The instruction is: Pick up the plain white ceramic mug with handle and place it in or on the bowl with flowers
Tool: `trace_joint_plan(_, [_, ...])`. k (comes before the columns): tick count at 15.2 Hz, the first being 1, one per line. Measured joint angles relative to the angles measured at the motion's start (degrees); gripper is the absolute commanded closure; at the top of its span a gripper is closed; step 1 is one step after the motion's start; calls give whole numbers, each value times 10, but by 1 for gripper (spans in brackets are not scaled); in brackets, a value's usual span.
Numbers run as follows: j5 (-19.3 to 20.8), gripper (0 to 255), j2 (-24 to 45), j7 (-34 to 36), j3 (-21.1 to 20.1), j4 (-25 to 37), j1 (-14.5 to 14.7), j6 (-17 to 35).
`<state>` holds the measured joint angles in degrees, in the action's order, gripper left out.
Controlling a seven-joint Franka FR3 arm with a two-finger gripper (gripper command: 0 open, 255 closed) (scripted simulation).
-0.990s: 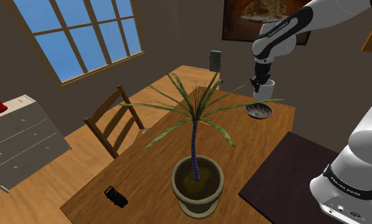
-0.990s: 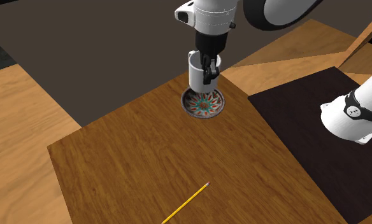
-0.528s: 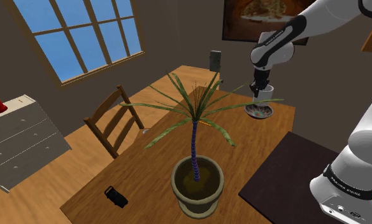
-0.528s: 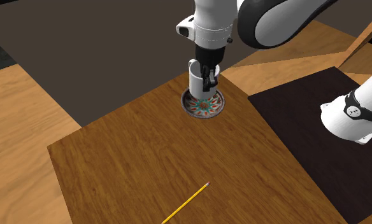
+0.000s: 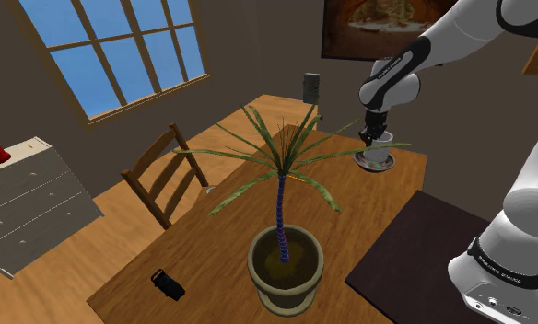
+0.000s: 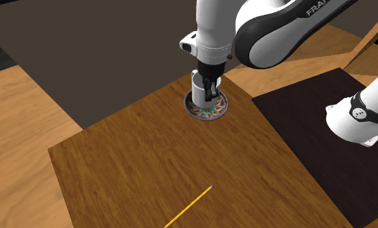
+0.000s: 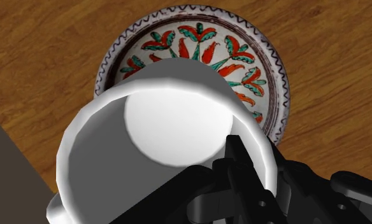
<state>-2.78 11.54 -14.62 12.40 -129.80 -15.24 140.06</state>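
Note:
The white mug (image 6: 199, 88) stands upright in the flowered bowl (image 6: 208, 113) near the table's far corner. My gripper (image 6: 211, 86) is shut on the mug's rim, one finger inside the cup and one outside. In the shoulder view the gripper (image 5: 375, 138) hangs straight down over the mug (image 5: 379, 154) and bowl (image 5: 363, 164). The wrist view looks into the mug (image 7: 146, 127), with the bowl's red and green flower pattern (image 7: 204, 38) just beneath and around it. The mug's base seems to rest in the bowl, though the contact itself is hidden.
A potted palm (image 5: 284, 258) stands mid-table, its fronds reaching toward the bowl. A wooden chair (image 5: 166, 170), a small black object (image 5: 169, 283), a grey item (image 5: 310, 87) at the far edge, a pencil (image 6: 189, 206) and a dark mat (image 5: 415, 248) by the stand are nearby.
The gripper has come straight down with the mug, from a little above the bowl to down inside it. The grip has stayed shut throughout.

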Motion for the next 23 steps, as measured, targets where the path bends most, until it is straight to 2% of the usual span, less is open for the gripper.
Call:
trace_joint_plan(6, [-2, 255, 4, -1, -1, -1, 0, 6])
trace_joint_plan(7, [-2, 0, 4, -1, -1, -1, 0, 6])
trace_joint_plan(13, [-2, 0, 4, -1, -1, -1, 0, 6])
trace_joint_plan(17, [12, 0, -34, 9, 3, 16, 3, -48])
trace_joint_plan(23, [17, 0, -48, 12, 4, 16, 4, -62])
